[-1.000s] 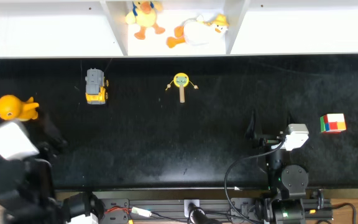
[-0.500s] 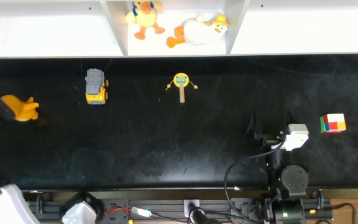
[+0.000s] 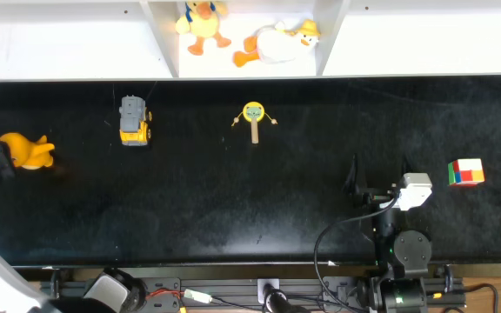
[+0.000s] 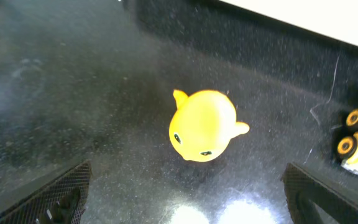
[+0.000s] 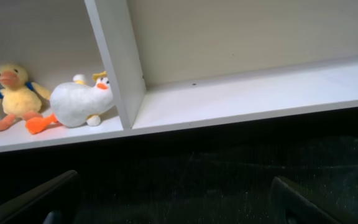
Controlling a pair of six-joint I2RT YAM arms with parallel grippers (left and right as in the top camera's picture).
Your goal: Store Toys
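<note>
A rubber whale (image 3: pixel 26 150), toy truck (image 3: pixel 134 120), rattle (image 3: pixel 253 117) and coloured cube (image 3: pixel 465 172) are spread across the black table (image 3: pixel 233 200); a yellow plush (image 3: pixel 202 22) and a white plush (image 3: pixel 277 43) are held in the white shelf (image 3: pixel 68 43) at upper centre.

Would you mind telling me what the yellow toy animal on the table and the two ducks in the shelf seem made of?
The yellow toy animal looks like smooth rubber or vinyl: seamless, rounded, shiny skin. The yellow duck and white duck look plush: matte, fuzzy fabric, softly slumped.

Yellow whale (image 3: pixel 26 150), truck (image 3: pixel 134 119), rattle (image 3: pixel 253 116), cube (image 3: pixel 465 172) lying apart, plush duck (image 3: pixel 202 22), goose (image 3: pixel 277 43) shelved
</note>
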